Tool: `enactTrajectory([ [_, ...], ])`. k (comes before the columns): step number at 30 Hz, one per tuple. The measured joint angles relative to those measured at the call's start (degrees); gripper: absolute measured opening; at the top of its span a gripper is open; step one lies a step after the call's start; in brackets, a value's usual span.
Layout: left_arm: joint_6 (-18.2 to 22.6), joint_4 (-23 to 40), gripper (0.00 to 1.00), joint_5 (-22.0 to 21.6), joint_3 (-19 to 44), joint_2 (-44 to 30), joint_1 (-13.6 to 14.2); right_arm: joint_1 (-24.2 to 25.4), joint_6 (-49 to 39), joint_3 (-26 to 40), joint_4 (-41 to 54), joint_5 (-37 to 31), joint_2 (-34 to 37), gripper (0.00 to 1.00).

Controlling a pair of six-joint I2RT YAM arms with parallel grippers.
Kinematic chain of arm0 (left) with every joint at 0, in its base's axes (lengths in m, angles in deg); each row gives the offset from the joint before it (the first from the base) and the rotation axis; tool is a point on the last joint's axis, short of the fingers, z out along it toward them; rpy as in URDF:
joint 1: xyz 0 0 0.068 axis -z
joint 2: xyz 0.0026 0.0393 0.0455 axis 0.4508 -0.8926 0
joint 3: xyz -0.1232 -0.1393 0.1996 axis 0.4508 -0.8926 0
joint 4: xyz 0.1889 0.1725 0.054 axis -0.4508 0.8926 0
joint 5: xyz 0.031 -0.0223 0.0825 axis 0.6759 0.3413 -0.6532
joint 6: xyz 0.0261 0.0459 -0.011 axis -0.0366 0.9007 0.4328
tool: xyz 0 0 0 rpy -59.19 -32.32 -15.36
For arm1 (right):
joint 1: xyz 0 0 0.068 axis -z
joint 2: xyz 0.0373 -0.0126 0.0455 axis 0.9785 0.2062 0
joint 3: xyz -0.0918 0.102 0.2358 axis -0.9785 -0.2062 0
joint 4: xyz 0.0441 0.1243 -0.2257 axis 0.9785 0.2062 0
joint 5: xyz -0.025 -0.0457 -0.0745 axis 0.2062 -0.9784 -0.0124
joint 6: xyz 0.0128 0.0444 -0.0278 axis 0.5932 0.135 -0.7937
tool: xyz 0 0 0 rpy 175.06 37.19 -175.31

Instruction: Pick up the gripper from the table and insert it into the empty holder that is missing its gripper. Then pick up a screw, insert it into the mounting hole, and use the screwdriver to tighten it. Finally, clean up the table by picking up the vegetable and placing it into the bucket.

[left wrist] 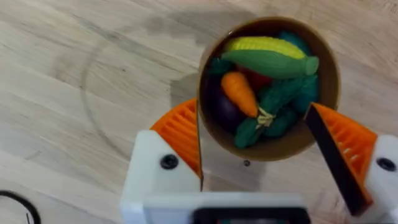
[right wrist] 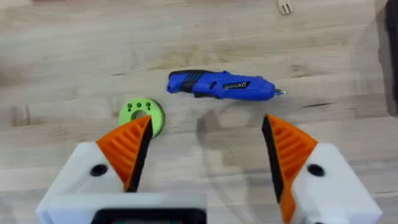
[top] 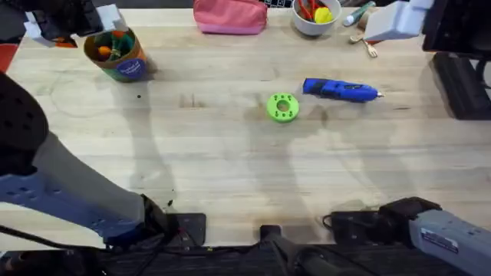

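Observation:
The bucket stands at the table's far left, full of toy food. The vegetable, a yellow corn cob with a green end, lies beside a carrot and green pieces inside it. My left gripper hovers over the bucket, open and holding nothing, with its orange fingers on either side of the rim. The blue screwdriver lies on the table right of centre. My right gripper hangs open above the table near it. The loose gripper, holder and screw are out of view.
A green disc lies just left of the screwdriver. Along the far edge sit a pink pouch and a white bowl of toys. A black block stands at the right edge.

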Motion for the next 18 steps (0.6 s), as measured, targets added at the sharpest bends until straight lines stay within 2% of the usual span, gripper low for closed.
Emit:
enactTrajectory([
  [5, 0.0, 2.03, 0.985, 0.11, -0.02, 2.45, 0.0, 0.0, 0.0, 0.0, 0.0, 0.0, -0.02, 0.994],
  [11, 0.0, 6.77, 0.985, 2.31, -0.83, 13.26, 0.11, 0.0, 0.0, 0.0, 0.02, 0.0, -0.02, 0.994],
  [13, 0.0, 6.88, 0.985, 4.12, -2.88, 17.73, 0.13, 0.0, 0.0, 0.0, 0.07, 0.0, 0.0, 0.994],
  [18, 0.04, 7.37, 0.985, 8.37, -12.56, 29.29, 0.77, 0.0, 0.0, 0.0, 0.15, 0.04, -0.02, 0.993],
])
